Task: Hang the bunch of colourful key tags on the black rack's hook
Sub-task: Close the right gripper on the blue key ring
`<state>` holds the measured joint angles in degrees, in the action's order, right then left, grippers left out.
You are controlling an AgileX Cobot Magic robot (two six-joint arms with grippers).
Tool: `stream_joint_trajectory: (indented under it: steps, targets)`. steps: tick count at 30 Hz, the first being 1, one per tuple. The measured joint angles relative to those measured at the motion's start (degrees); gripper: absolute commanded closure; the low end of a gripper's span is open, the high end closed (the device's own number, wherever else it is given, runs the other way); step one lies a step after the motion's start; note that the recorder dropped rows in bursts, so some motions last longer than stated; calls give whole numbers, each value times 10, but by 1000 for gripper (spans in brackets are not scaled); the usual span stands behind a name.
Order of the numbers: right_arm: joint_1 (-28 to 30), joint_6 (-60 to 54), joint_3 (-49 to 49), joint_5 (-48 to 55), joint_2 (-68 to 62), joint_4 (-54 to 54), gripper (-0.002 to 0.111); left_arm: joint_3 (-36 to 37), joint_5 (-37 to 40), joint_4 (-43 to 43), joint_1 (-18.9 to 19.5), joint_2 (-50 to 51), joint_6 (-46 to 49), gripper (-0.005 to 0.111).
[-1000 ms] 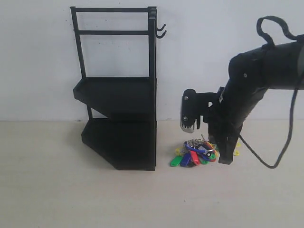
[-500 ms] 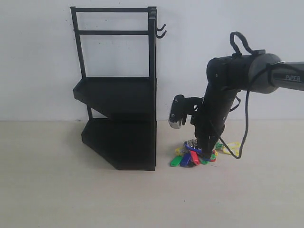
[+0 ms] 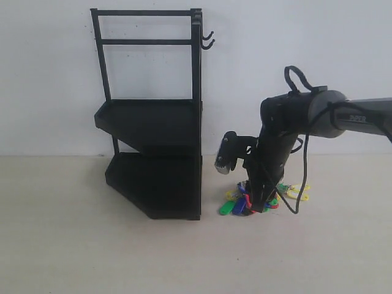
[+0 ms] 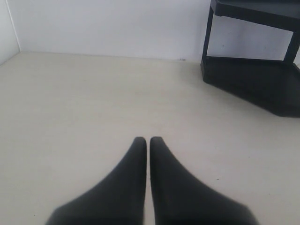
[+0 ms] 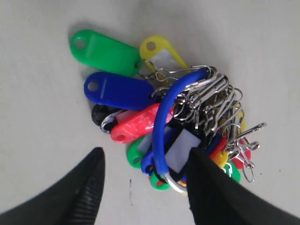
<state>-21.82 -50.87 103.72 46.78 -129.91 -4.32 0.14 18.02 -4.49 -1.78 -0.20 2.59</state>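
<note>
the colourful key tag bunch (image 5: 140, 123) is made up of green, blue, red and yellow tags, with silver clips on a ring (image 5: 158, 136) sleeved in blue. the black rack (image 3: 153, 128) is plain black throughout. the table (image 3: 73, 245) is pale beige and the wall (image 3: 49, 73) white. the left gripper (image 4: 148, 140) and right gripper (image 5: 147, 154) are black.

Tabletop (image 3: 73, 245) was pale beige, faint grain, matte-ish. Plain white wall (image 3: 306, 55) ran behind it, straight seam where they met. Left wrist view caught second wall (image 4: 7, 28) joining at corner.
</note>
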Motion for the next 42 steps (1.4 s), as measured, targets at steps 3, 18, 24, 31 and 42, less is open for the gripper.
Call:
stream_joint_trajectory:
  steps: [3, 18, 24, 31, 42]
  targets:
    - [0, 0, 0, -13, -10, -4, 57, 0, 0, 0, 0, 0, 0, 102]
    - [0, 0, 1, -65, -29, -14, 82, 0, 0, 0, 0, 0, 0, 102]
    - [0, 0, 1, -70, -29, -14, 82, 0, 0, 0, 0, 0, 0, 102]
    - [0, -3, 1, -67, -29, -14, 74, 0, 0, 0, 0, 0, 0, 102]
    - [0, -4, 1, -63, -29, -14, 62, 0, 0, 0, 0, 0, 0, 102]
